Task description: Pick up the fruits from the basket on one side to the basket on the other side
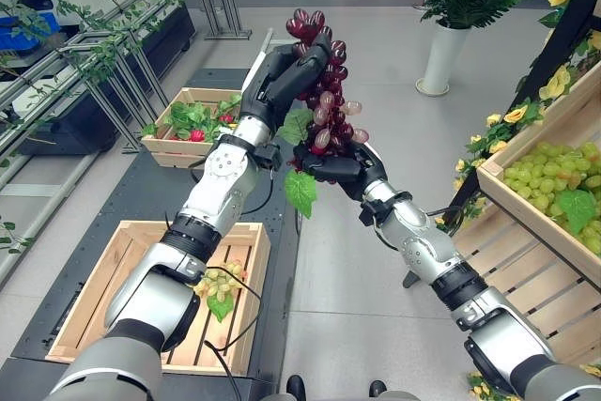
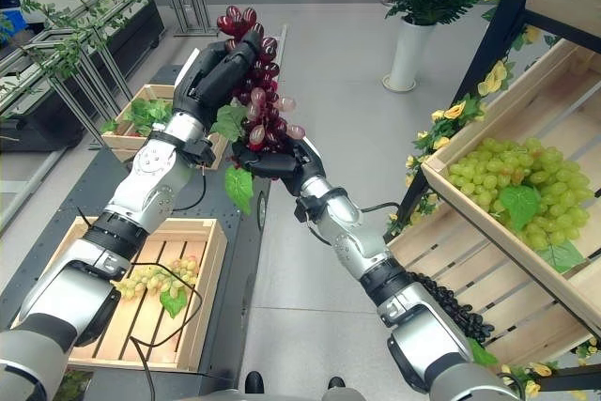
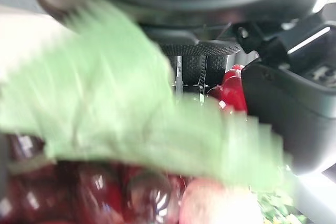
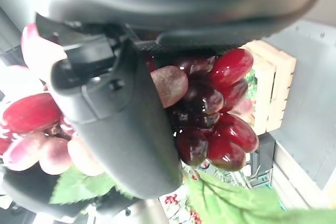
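Fingers of the right hand (image 1: 340,168) are curling under the lower end of the red grape bunch (image 1: 324,100), cupping it from below; fingers of the left hand (image 1: 286,72) are wrapping round its upper part. Both hands are holding the bunch aloft, mid-air, between the two sides of the workspace.

Nearest item: wooden crate (image 1: 246,274) on the dark mat at the robot's left, holding one small green grape cluster (image 1: 218,282) with a leaf.

Middle item: the red grape bunch, held upside down, with green leaves (image 1: 300,191) dangling below the right hand. In the right wrist view the berries (image 4: 212,111) are pressing against the palm and looking glossy.

To the robot's right: slanted shelf crate (image 1: 554,129) heaped with green grapes (image 1: 554,176), trimmed with yellow flowers.

Farther item: second wooden crate (image 1: 178,149) on the mat, holding leafy greens and small red fruit. Beyond it, a white planter (image 1: 441,58) with a leafy plant.

Handling judgement: the bunch is probably light but floppy, with smooth, slippery berries that shift on their stems, and loose leaves that could snag. The firmest purchase is likely at the stem end at the bottom, with a supporting palm beneath; squeezing the sides risks berries sliding out or detaching.
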Motion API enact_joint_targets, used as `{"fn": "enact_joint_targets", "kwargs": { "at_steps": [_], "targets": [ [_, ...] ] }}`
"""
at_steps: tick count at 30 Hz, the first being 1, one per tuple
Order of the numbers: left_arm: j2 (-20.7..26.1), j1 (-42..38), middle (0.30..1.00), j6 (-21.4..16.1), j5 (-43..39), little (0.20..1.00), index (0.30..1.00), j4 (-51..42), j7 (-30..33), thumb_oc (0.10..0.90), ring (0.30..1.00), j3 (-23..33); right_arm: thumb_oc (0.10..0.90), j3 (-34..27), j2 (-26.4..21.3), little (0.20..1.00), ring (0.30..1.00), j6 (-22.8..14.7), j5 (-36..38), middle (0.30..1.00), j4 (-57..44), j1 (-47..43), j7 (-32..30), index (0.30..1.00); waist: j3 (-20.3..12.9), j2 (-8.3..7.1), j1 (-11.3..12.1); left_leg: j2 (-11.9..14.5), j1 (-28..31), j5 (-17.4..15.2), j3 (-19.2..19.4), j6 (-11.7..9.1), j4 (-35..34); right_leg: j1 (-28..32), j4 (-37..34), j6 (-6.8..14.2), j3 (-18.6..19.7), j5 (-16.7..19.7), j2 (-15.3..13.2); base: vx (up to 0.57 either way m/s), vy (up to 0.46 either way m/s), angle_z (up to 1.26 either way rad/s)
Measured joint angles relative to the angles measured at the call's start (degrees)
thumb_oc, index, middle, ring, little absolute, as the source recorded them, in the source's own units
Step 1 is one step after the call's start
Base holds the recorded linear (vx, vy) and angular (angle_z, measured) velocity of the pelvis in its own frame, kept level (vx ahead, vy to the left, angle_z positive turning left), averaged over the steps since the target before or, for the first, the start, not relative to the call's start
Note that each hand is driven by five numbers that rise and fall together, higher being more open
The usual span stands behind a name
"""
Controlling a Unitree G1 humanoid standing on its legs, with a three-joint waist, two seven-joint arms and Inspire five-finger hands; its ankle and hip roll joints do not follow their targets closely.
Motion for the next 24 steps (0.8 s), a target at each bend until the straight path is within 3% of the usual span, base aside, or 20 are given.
{"fn": "enact_joint_targets", "kwargs": {
  "at_steps": [9,12,24],
  "targets": [
    [2.3,0.3,0.900,0.0,0.0,0.900,0.900,6.3,3.3,0.800,0.900,1.3,0.400,-1.0,-1.8,0.300,0.300,-2.5,0.0,0.300,0.1,1.8,0.0,0.300,0.0,0.00,-0.9,0.0,0.0,0.0,0.1,0.0,0.0,-0.1,0.0,0.0,0.2,0.0,0.0,0.00,0.000,0.00],
    [3.5,1.8,0.900,0.0,0.1,0.900,0.900,7.3,3.5,0.800,0.900,4.5,0.400,-3.0,-2.5,0.300,0.300,-3.2,-0.1,0.300,0.2,4.6,0.0,0.300,0.0,0.00,-1.4,0.0,0.0,0.0,0.1,0.0,0.0,-0.1,0.0,0.0,0.3,0.0,0.0,0.00,0.000,0.00],
    [6.5,11.9,0.900,0.2,0.2,0.900,0.900,8.9,-0.7,0.800,0.900,8.5,0.400,-7.8,-7.2,0.300,0.300,-3.5,-3.6,0.300,7.0,15.4,0.3,0.300,0.0,-0.02,-2.6,0.1,0.2,0.0,1.6,0.0,-0.3,-0.8,0.0,0.1,1.8,0.6,0.1,0.02,0.011,-0.06]
  ]
}}
